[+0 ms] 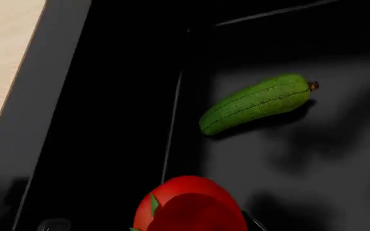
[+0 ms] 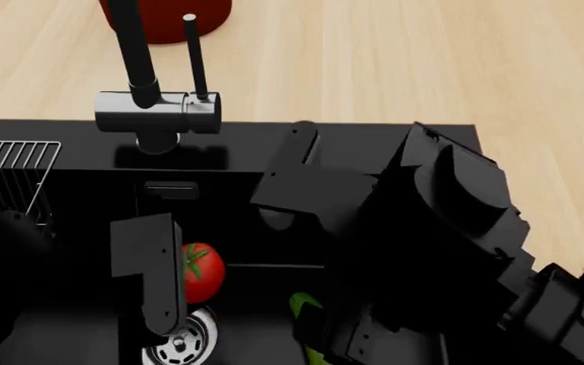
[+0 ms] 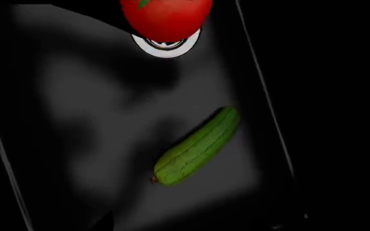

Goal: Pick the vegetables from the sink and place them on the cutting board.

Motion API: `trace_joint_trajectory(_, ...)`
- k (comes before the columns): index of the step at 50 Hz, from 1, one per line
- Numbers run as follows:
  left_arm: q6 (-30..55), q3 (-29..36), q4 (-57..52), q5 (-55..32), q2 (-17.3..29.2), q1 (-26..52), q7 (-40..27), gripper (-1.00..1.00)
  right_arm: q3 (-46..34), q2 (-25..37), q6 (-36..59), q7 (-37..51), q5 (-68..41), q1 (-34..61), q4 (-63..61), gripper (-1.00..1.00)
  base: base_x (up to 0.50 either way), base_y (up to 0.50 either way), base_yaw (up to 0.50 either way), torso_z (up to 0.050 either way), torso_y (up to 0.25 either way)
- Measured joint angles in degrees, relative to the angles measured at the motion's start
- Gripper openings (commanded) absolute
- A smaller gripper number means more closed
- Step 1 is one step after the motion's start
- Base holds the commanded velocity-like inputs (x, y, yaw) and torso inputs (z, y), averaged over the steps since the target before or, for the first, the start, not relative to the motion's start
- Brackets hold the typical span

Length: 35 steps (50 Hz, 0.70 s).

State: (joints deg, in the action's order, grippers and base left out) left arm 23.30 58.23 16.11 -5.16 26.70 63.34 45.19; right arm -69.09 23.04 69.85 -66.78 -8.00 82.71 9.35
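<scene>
We list a tomato (image 2: 203,271) at the head view's lower left, above the sink (image 2: 373,141) drain (image 2: 185,340). The cucumber (image 3: 196,147) lies mid-frame on the basin floor. We cannot tell whether either end effector is apart or together.

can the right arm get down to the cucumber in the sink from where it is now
Probably yes. In the right wrist view the cucumber lies alone on the sink floor, apart from the tomato by the drain, with nothing over it.
</scene>
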Motion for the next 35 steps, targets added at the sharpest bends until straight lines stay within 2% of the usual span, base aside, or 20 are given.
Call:
trace_joint_trajectory(13,3.05,-5.66,-11.23,-2.67,6.29,-2.06,-4.51,-1.0,-1.31,-7.43,-0.12,-0.28,0.18,1.16,13.89,1.0,0.0,0.0,0.0,0.0,0.0)
trace_joint_trajectory(21,3.88,-7.59,-14.11,-3.72,8.25,-3.43,-6.32,-1.0,0.32,-14.83,-3.42,3.03,-0.34,1.67,30.56,1.0,0.0,0.0,0.0,0.0,0.0)
trace_joint_trajectory(28,4.13,-8.84,-15.44,-4.48,9.26,-4.47,-7.55,-1.0,-2.17,-18.97,-7.3,8.9,-7.67,2.14,41.94,1.0,0.0,0.0,0.0,0.0,0.0)
trace_joint_trajectory(35,4.55,-9.56,-16.34,-5.04,9.78,-4.99,-8.2,-1.0,-7.19,-21.02,-9.39,12.9,-16.25,1.98,48.28,1.0,0.0,0.0,0.0,0.0,0.0)
